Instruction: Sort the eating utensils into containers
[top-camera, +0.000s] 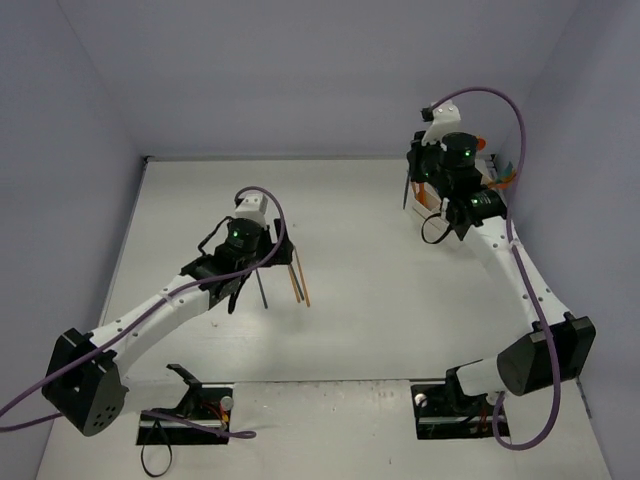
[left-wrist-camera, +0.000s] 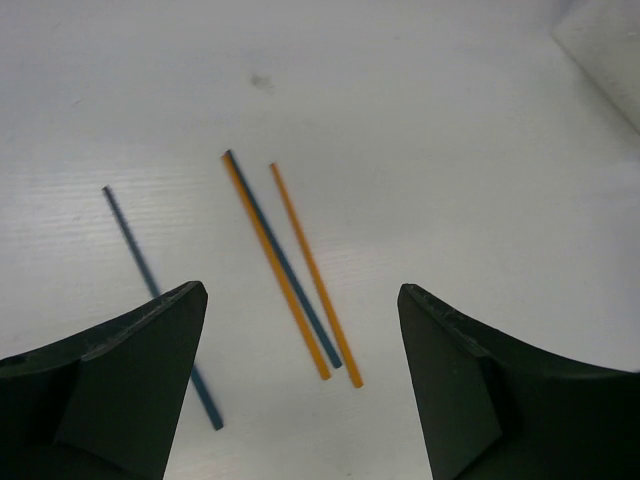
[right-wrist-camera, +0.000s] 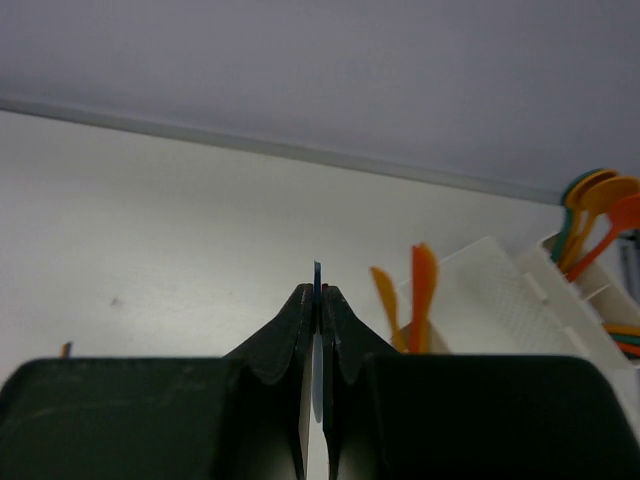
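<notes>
My left gripper (top-camera: 234, 297) is open and empty, well above the table. Between its jaws in the left wrist view (left-wrist-camera: 302, 292) lie two orange utensils (left-wrist-camera: 313, 272) with a dark blue one (left-wrist-camera: 287, 262) between them, all thin sticks lying flat. Another dark blue utensil (left-wrist-camera: 150, 280) runs under the left finger (left-wrist-camera: 130, 380). In the top view these (top-camera: 298, 280) lie by the left gripper. My right gripper (right-wrist-camera: 318, 292) is shut on a thin dark blue utensil (right-wrist-camera: 317, 272), held raised at the back right (top-camera: 407, 190), just left of the white containers (right-wrist-camera: 500, 290).
The nearest bin holds two upright orange utensils (right-wrist-camera: 423, 290). Farther bins at the right hold orange and teal spoons (right-wrist-camera: 595, 205). The containers sit against the right wall (top-camera: 495, 180), partly hidden by the right arm. The back wall is close behind.
</notes>
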